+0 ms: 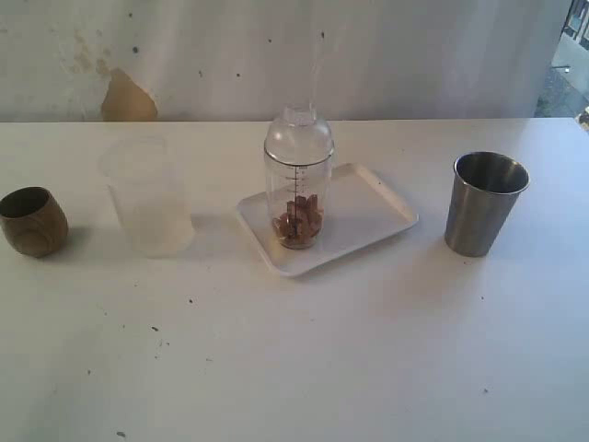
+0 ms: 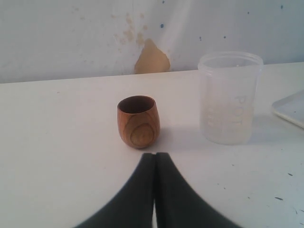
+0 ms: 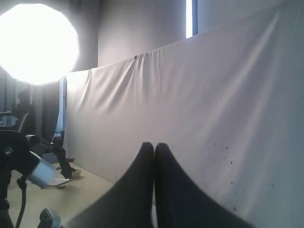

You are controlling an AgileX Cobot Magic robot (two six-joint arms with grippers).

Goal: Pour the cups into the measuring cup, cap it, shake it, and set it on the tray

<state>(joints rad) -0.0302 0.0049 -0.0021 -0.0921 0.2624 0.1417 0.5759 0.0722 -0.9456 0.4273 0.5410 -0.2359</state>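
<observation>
Flanking one measuring cup (image 1: 296, 189): wooden cup (image 1: 33, 221); steel tumbler (image 1: 483, 204)

I see ringed grain on the small round brown wooden cup (image 1: 33, 221), grey on the tapered brushed-steel tumbler (image 1: 484, 204), black lines on the tall clear plastic measuring cup (image 1: 298, 175), white on the shallow rectangular tray (image 1: 373, 207).
</observation>
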